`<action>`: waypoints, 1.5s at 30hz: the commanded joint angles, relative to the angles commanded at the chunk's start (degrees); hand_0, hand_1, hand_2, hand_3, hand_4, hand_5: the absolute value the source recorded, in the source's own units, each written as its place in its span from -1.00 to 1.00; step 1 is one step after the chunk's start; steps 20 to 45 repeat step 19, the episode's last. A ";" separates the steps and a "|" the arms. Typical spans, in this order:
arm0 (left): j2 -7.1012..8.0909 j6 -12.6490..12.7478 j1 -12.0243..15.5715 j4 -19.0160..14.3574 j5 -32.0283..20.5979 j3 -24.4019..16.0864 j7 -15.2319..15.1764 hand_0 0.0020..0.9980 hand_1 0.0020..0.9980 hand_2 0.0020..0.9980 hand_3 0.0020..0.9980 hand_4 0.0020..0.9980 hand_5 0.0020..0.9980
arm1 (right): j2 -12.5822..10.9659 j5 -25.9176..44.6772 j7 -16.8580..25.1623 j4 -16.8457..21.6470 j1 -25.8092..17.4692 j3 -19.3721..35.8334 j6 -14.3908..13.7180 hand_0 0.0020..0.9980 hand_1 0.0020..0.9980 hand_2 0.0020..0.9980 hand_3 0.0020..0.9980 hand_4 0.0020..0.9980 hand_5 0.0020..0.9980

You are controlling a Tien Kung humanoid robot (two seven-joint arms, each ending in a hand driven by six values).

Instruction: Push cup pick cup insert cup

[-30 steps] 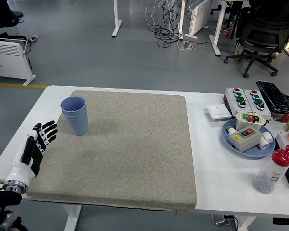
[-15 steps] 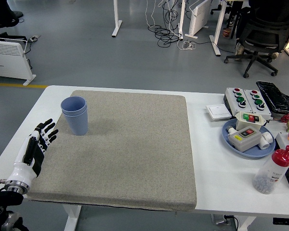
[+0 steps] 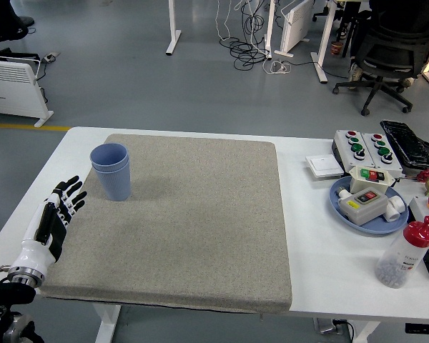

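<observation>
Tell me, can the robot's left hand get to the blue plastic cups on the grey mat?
Probably yes. The left hand lies open at the mat's left edge, and the stacked blue plastic cups stand upright just ahead and right of it. Only bare grey mat lies between them.

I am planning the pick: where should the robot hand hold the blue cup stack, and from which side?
Grip the blue cup stack around its side wall, below the rim. It stands upright and tapers downward. Come from the left, where the open left robot hand lies near it.
</observation>
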 joint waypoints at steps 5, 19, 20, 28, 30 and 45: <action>-0.08 0.54 -0.09 0.16 -0.99 0.07 -0.67 0.85 0.80 0.89 0.79 0.15 1.00 | 0.00 0.11 0.02 0.01 0.08 -0.05 0.00 0.41 0.29 0.29 0.15 -0.86 -0.09; -0.19 0.71 -0.09 0.41 -1.73 0.03 -0.94 0.82 0.78 0.87 0.78 0.15 1.00 | 0.03 -0.28 -0.08 -0.02 0.13 0.18 0.00 0.41 0.29 0.29 0.15 -0.86 -0.09; -0.19 0.71 -0.09 0.41 -1.73 0.03 -0.94 0.82 0.78 0.87 0.78 0.15 1.00 | 0.03 -0.28 -0.08 -0.02 0.13 0.18 0.00 0.41 0.29 0.29 0.15 -0.86 -0.09; -0.19 0.71 -0.09 0.41 -1.73 0.03 -0.94 0.82 0.78 0.87 0.78 0.15 1.00 | 0.03 -0.28 -0.08 -0.02 0.13 0.18 0.00 0.41 0.29 0.29 0.15 -0.86 -0.09; -0.19 0.71 -0.09 0.41 -1.73 0.03 -0.94 0.82 0.78 0.87 0.78 0.15 1.00 | 0.03 -0.28 -0.08 -0.02 0.13 0.18 0.00 0.41 0.29 0.29 0.15 -0.86 -0.09; -0.19 0.71 -0.09 0.41 -1.73 0.03 -0.94 0.82 0.78 0.87 0.78 0.15 1.00 | 0.03 -0.28 -0.08 -0.02 0.13 0.18 0.00 0.41 0.29 0.29 0.15 -0.86 -0.09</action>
